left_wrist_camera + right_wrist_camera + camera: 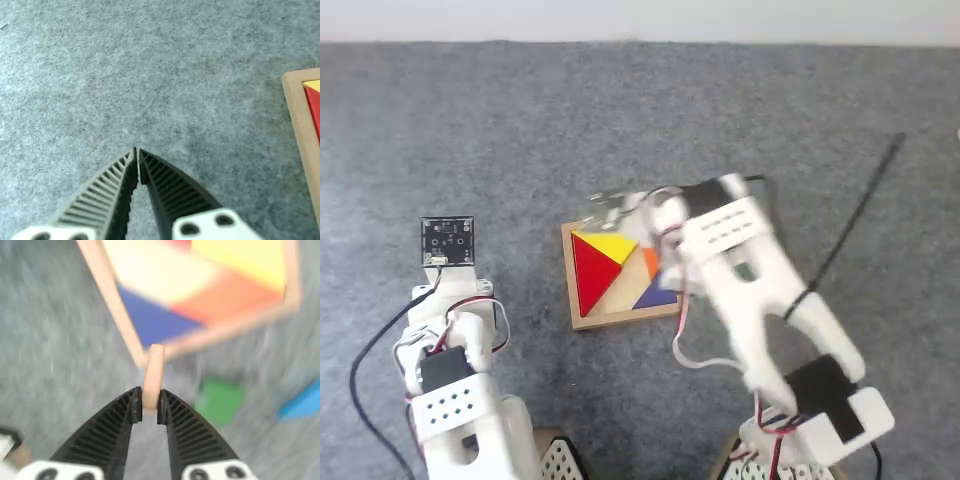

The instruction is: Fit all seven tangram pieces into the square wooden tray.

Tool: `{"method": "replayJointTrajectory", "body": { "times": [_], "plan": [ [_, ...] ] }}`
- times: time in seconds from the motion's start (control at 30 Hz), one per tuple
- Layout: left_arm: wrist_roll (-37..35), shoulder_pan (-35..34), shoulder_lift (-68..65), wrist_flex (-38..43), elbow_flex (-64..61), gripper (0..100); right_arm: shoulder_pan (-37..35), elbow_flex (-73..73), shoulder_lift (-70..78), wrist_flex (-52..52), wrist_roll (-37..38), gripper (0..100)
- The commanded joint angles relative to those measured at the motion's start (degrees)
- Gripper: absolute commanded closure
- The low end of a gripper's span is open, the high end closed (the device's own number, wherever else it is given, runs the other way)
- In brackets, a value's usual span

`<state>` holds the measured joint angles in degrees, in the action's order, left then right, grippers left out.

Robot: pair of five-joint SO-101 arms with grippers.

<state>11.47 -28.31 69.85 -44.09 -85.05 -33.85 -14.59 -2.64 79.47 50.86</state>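
Note:
The square wooden tray [569,285] lies mid-table and holds a red triangle [588,275], a yellow triangle [610,245], an orange piece [650,262] and a blue-purple piece [655,295]. My right gripper [149,392] is shut on a thin pale tan piece [153,367], held edge-on just outside a tray corner [142,357]. In the high view this arm [740,260] stretches over the tray's right side. A green piece [220,401] and a blue piece [301,405] lie on the carpet beside the tray. My left gripper [137,151] is shut and holds nothing, over bare carpet left of the tray [296,115].
Grey carpet covers the table. The left arm [450,340] sits at the near left, well apart from the tray. A black tie sticks out from the right arm above the carpet. Open carpet stretches behind and left of the tray.

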Motion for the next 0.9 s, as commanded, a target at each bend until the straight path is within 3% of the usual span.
{"method": "replayJointTrajectory", "body": {
  "times": [0.0,0.3,0.63,0.7,0.87],
  "plan": [
    [0.53,-0.18,-0.18,0.97,1.98,99,-6.73,3.16,1.54,-4.79,-1.41,99.1],
    [0.53,-0.26,-0.18,0.97,1.98,99,-13.32,3.60,10.95,-12.88,-1.67,99.1],
    [-0.62,-1.76,-0.18,0.97,2.24,99,-13.93,3.25,11.74,-15.69,-1.32,98.7],
    [-0.70,-1.76,-0.18,0.97,2.24,99,-13.93,3.25,11.74,-15.52,-1.32,95.2],
    [-0.70,-1.76,-0.18,0.97,2.24,99,-13.93,3.16,11.74,-15.43,-1.23,75.6]
  ]
}}
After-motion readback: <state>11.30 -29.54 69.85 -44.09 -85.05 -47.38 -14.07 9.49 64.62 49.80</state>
